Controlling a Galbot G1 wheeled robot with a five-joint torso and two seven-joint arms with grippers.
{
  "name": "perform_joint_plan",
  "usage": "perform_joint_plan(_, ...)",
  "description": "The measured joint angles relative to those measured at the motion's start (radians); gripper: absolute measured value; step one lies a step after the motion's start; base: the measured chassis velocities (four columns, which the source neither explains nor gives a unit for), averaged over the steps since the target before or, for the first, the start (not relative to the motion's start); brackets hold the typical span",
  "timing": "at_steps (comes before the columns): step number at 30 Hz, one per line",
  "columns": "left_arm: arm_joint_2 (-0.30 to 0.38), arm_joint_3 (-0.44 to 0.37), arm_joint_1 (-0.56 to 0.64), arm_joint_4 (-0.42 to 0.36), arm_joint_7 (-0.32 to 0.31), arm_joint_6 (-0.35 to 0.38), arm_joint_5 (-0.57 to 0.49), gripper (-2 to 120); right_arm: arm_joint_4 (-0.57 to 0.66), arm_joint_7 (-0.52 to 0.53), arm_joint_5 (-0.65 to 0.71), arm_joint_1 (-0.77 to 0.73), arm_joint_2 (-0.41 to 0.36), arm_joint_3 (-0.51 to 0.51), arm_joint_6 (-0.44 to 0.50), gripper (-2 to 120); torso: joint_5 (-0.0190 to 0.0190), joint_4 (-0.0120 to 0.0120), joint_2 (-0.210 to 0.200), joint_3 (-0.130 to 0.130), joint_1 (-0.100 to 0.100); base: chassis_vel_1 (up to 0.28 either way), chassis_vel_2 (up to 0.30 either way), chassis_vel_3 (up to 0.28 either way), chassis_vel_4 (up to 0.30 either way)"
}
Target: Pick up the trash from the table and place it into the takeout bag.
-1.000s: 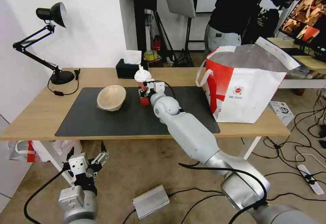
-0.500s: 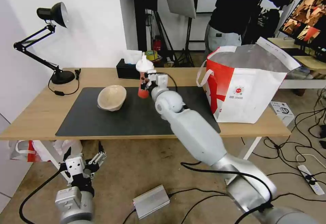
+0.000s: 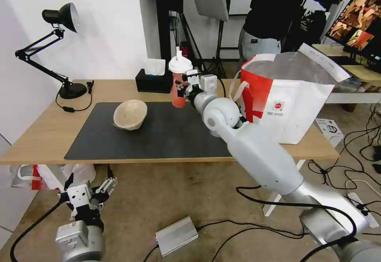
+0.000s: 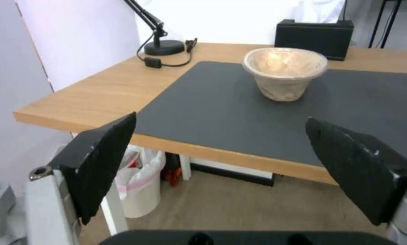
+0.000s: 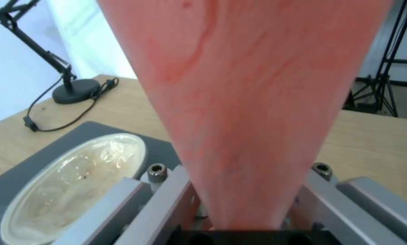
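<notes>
Right pincer (image 3: 183, 88) is clamped on the lower body of the tall red drink cup (image 3: 179, 83), holding it upright in the air above the far part of the dark grey mat (image 3: 158, 135) — the cup's white lid stands well above the top of the tissue box (image 3: 154, 80) behind it. From the right wrist camera the cup's red wall (image 5: 244, 102) runs down between the metal fingers (image 5: 167, 197) on either side of it. The takeout bag (image 3: 285, 107) stands open on the desk (image 3: 43, 135) just off the mat's right edge, its white loop handle near the right arm's wrist; the cup is short of the bag's mouth. The beige pulp bowl (image 3: 129, 114) sits on the mat's left half, well apart from the cup, open side up. Left pincer (image 3: 88, 188) hangs in front of the desk's front edge, near the mat's left corner — its black fingers (image 4: 99, 163) spread wide, holding nothing. A black desk lamp (image 3: 59, 51) stands beyond the mat's left end.
</notes>
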Motion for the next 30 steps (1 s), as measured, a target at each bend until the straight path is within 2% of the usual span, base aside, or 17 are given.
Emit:
perform_joint_plan(12,-0.002,-0.004,0.011,-0.018,0.0,0.0,0.001,100,0.108,0.028,0.088,0.02,-0.082,0.013,-0.024,5,-0.0001,0.0,0.0,0.0,0.0,0.0,0.0,0.0,0.0)
perform_joint_plan(21,-0.009,0.001,0.012,-0.023,0.001,0.0,0.001,100,0.198,0.039,0.147,0.023,-0.174,0.053,-0.037,5,0.0,0.0,0.0,0.0,0.0,0.0,0.0,0.0,0.0)
perform_joint_plan(30,-0.01,0.004,0.014,-0.031,0.002,0.004,-0.005,100,0.232,0.04,0.181,0.017,-0.221,0.095,-0.052,5,0.0,0.0,0.0,0.0,0.0,0.0,0.0,0.0,0.0)
